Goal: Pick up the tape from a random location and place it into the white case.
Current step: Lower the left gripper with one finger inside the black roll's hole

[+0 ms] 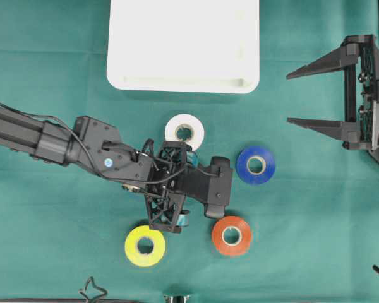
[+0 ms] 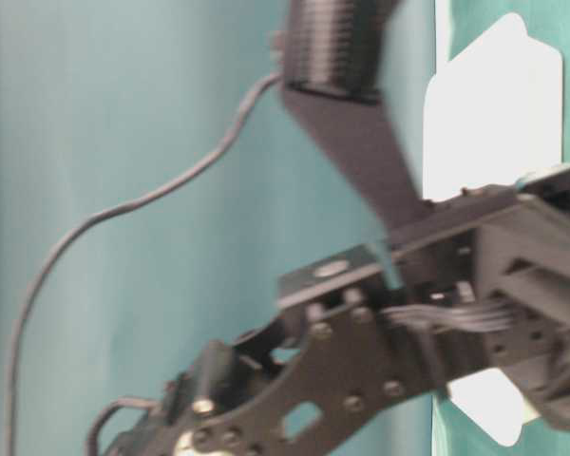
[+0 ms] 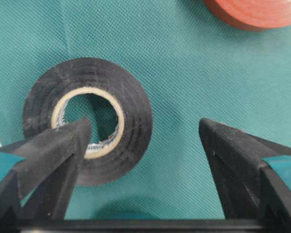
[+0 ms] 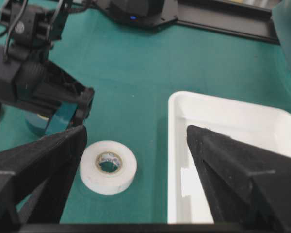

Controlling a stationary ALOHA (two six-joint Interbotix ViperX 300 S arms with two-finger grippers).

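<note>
The left hand (image 3: 145, 145) was spread to its full width and held nothing. Seen from its wrist, one finger (image 3: 63, 145) lay over the hole of the black tape (image 3: 131, 116), while the other finger stood apart on the bare cloth beside the roll; whether the first finger touched the roll could not be told. The hand was therefore not centred on the roll.

The main risk, in my judgement, was this offset. If the hand went down like this, one finger could land on the top of the roll instead of entering the hole, and it would push or tip the roll. If it closed too high, the roll could slip out.

Just beyond the black roll lay the orange tape (image 1: 231, 235), which a finger could bump. The white tape (image 1: 184, 131) was close behind the hand, the blue tape (image 1: 256, 165) and the yellow tape (image 1: 144, 245) a little further.

The white case (image 1: 183, 82) stood beyond the white roll, with no tape visible in it. The right hand (image 1: 316, 95) was well apart, also spread wide and holding nothing.
</note>
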